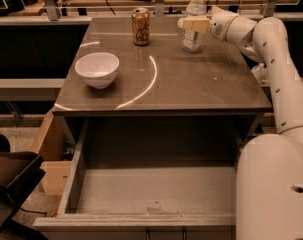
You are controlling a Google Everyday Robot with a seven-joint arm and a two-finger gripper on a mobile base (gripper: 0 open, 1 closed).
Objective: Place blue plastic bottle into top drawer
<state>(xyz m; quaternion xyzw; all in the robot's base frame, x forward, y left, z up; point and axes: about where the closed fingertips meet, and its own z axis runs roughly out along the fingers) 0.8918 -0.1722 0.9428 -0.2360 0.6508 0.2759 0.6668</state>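
Robot gripper (191,24) at the blue plastic bottle (192,40) on a table (191,86)
Bottle upright near the back edge; cannot tell whether it is gripped. Below, the top drawer (74,176) is pulled open

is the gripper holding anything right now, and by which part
Cannot be told. The gripper is level with the upper body of the blue plastic bottle, which stands upright on the table; a closed hold is not visible.

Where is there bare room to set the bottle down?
The drawer bottom is all bare. The table is free right of the bowl, up to its front edge. Crowded at the back: can, bottle, gripper at the bottle.
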